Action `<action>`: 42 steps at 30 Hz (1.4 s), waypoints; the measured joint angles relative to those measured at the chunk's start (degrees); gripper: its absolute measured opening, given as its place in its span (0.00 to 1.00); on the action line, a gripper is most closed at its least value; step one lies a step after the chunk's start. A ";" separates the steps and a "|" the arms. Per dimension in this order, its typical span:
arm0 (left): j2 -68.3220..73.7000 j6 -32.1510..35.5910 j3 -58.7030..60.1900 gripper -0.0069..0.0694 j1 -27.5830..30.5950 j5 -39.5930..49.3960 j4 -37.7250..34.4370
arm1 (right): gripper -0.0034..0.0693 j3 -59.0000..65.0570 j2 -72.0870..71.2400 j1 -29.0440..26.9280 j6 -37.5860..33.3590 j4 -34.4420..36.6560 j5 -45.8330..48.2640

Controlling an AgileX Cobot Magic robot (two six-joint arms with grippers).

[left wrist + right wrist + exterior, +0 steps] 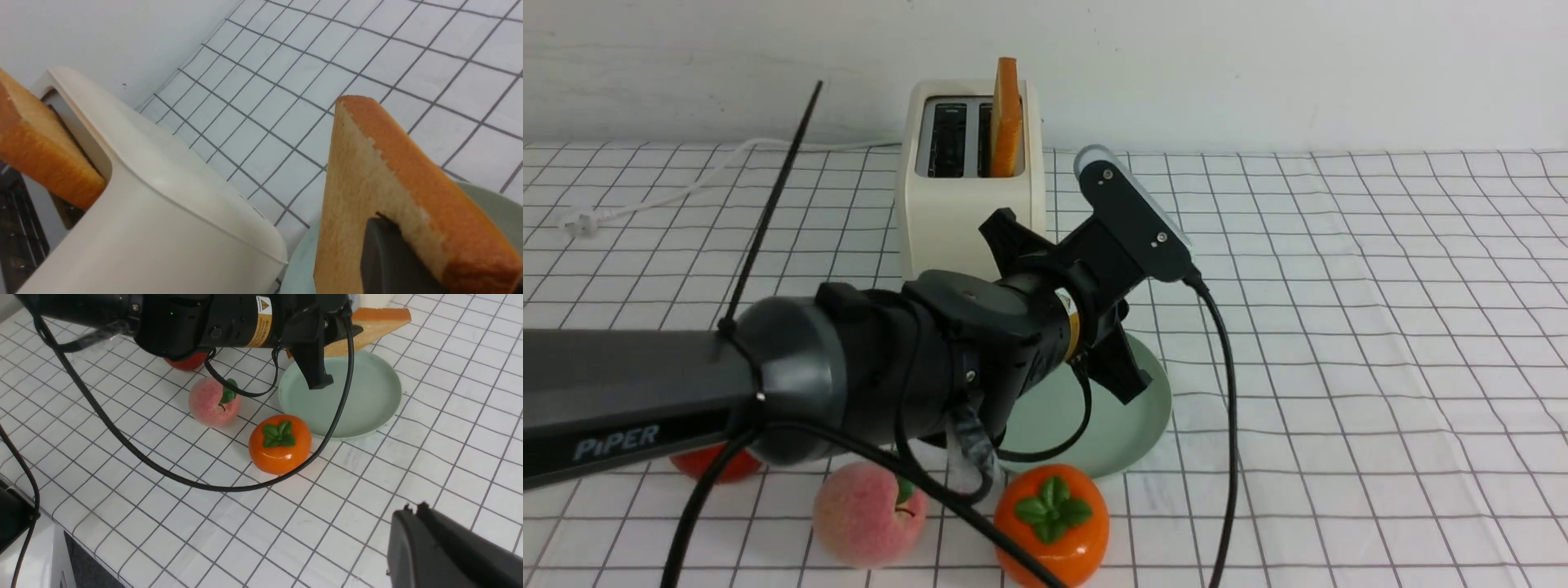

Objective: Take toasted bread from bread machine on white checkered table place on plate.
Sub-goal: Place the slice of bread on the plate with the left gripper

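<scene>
My left gripper (402, 228) is shut on one slice of toasted bread (367, 179), with a dark finger (384, 253) pressed on its tan face. In the right wrist view this slice (374, 322) hangs tilted over the far rim of the mint-green plate (359, 400). In the front view my left wrist hides the slice and part of the plate (1131, 425). The second slice (1006, 118) stands upright in the right slot of the cream bread machine (964, 196); its left slot is empty. My right gripper (412, 509) is shut and empty above the checkered table (367, 506).
An orange persimmon (1052, 523), a pink peach (870, 514) and a red fruit (715, 465) lie in front of the plate. The toaster's white cord (645, 204) runs left along the back. The table's near edge (81, 535) shows in the right wrist view.
</scene>
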 joint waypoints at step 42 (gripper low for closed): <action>2.99 -5.26 -0.30 0.82 0.00 -0.38 2.58 | 0.07 0.00 -1.14 0.00 -1.99 1.80 0.00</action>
